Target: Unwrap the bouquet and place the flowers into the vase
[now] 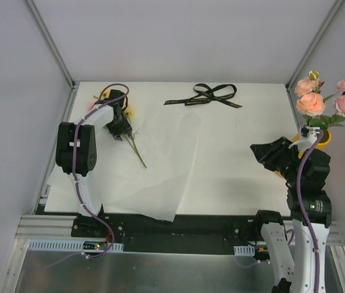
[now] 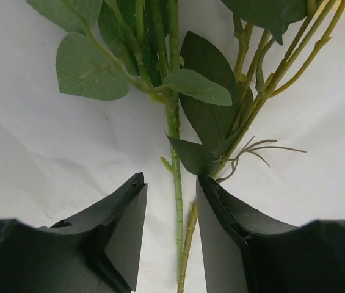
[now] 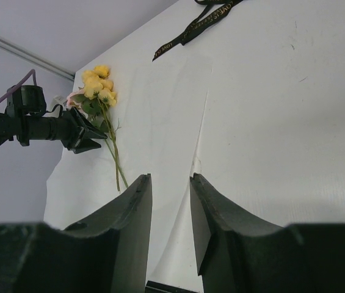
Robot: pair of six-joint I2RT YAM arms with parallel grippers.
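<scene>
**Left gripper astride last stems, not clamped; pink flowers in vase**

Left gripper (image 2: 171, 183): at the far-left of the table (image 1: 245, 146), low over the loose flowers (image 1: 132, 137). Jaws partly open, one finger on each side of the green stems (image 2: 176, 152). Clear gap on both sides of the main stem. A thinner, paler stem runs just beside the right-hand finger; cannot tell if it touches. No grip on anything.

Loose flowers: lying flat on the wrapping paper (image 1: 160, 171), which is spread open over the left half of the table. Yellow blooms at the far end, cut ends of the stems towards the arms.

Right gripper (image 3: 169, 180): near the right edge, jaws partly open with nothing between them.

Vase (image 1: 322, 140): upright at the right edge of the table, just beyond the right arm. Pink flowers (image 1: 328, 101) stand in it.

Black ribbon (image 1: 209, 96): untied, lying at the far edge of the table, well apart from both grippers.
</scene>
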